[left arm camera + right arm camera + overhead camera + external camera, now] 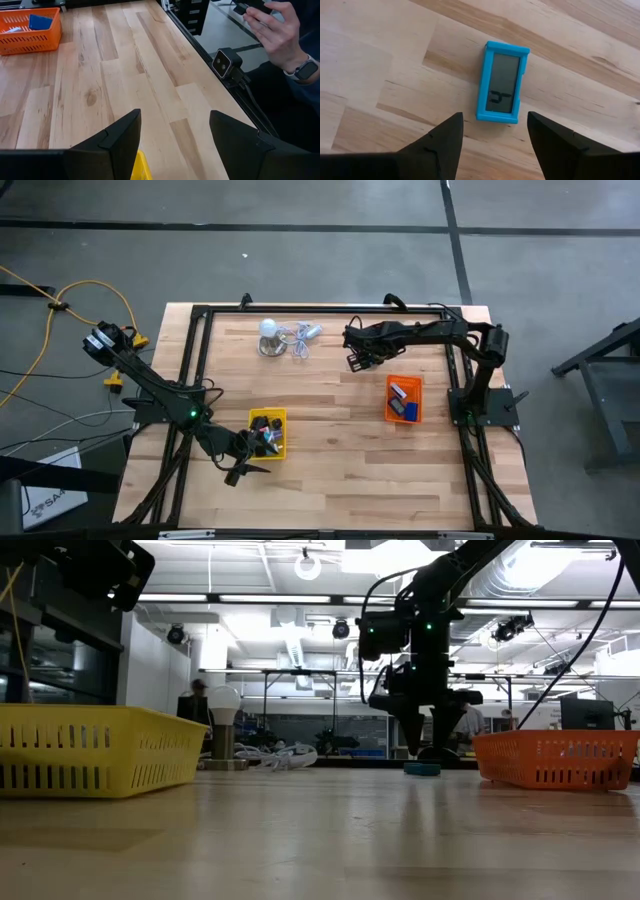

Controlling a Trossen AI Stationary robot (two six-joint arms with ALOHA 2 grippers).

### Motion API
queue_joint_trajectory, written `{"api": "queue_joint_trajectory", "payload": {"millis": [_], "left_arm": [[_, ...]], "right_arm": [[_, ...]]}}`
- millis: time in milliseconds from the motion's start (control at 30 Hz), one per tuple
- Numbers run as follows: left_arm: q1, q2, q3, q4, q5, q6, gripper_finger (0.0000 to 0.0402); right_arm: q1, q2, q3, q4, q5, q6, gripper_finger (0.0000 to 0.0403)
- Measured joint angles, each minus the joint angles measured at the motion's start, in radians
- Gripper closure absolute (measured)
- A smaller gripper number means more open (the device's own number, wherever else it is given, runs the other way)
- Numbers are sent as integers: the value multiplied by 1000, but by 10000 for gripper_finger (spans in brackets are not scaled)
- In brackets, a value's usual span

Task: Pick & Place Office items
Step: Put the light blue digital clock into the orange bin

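A small blue block with a grey screen (502,82) lies flat on the wooden table; in the low view it shows as a teal item (422,768). My right gripper (495,135) hangs open above it, pointing steeply down, one finger on either side and clear of it (358,360). My left gripper (175,135) stands open with nothing between its fingers, at the near side of the yellow tray (281,417). That tray holds several small office items (266,437). The orange tray (388,402) holds blue, black and white ones (404,398).
A white dome-shaped object (268,330) with a pale cord (300,340) stands at the far middle of the table. A black frame (320,308) runs around the table's edge. A person's hand with a watch (280,30) shows beyond the near edge, beside a small camera (227,62).
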Motion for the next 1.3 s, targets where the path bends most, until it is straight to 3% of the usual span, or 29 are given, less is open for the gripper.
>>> {"api": "queue_joint_trajectory", "payload": {"millis": [833,1133,1300], "left_arm": [[0,0,0,0,0,0,172],[0,0,0,0,0,0,172],[0,0,0,0,0,0,172]], "right_arm": [[-4,0,0,13,-24,0,193],[-11,0,0,13,-14,-5,140],[-15,0,0,12,-15,-2,130]]}}
